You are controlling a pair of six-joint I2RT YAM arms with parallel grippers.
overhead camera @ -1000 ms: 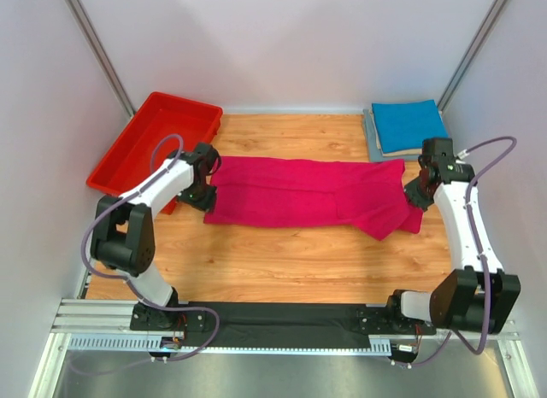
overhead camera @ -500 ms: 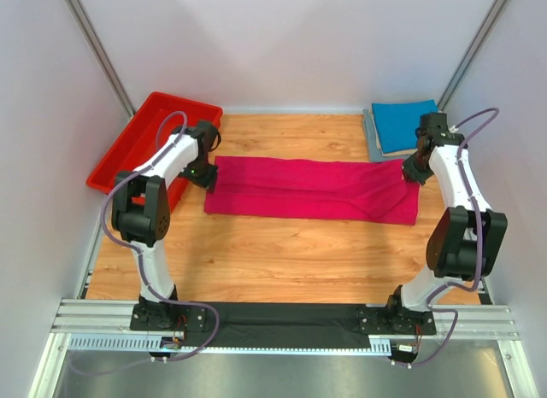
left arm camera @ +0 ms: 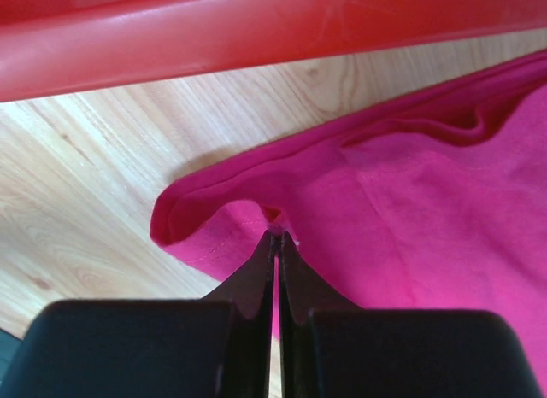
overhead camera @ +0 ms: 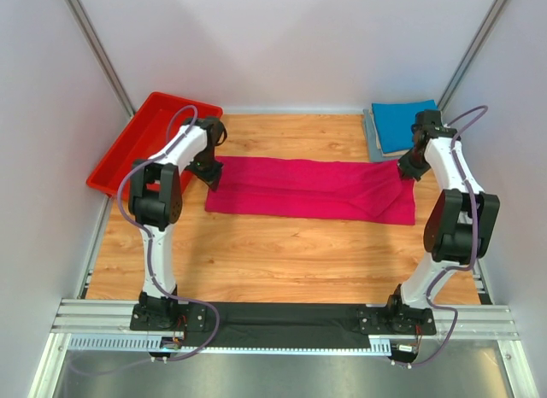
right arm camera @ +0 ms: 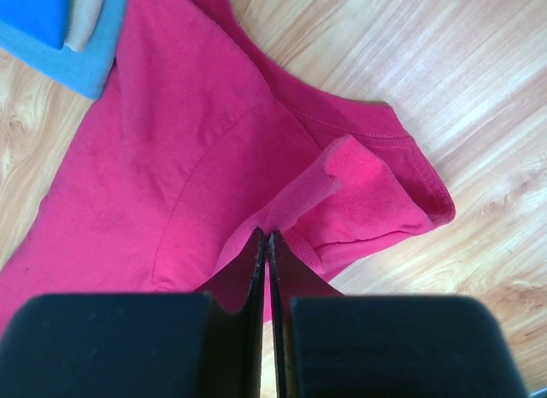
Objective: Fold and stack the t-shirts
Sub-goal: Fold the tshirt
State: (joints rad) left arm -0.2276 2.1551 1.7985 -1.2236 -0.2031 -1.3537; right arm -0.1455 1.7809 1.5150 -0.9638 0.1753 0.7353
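The magenta t-shirt (overhead camera: 308,190) lies across the table as a long band folded lengthwise. My left gripper (overhead camera: 210,178) is shut on its left back corner; the left wrist view shows the fingertips (left arm camera: 276,236) pinching a raised hem of the pink cloth (left arm camera: 410,210). At the right back corner my right gripper (overhead camera: 406,171) is shut, its tips (right arm camera: 266,236) pinching a lifted fold of the shirt (right arm camera: 171,159) beside the sleeve. A folded blue t-shirt (overhead camera: 403,125) sits on a folded grey one (overhead camera: 371,135) at the back right.
The red plastic bin (overhead camera: 145,142) stands at the back left, its rim (left arm camera: 214,31) just beyond the left gripper. The folded stack (right arm camera: 81,61) lies close behind the right gripper. Bare wooden tabletop (overhead camera: 282,253) lies in front of the shirt.
Both grippers have moved toward the back of the table with the shirt's ends. The drooping right end is still held up off the table with a slanting fold in it, and the rest of the shirt now lies as a straight band.
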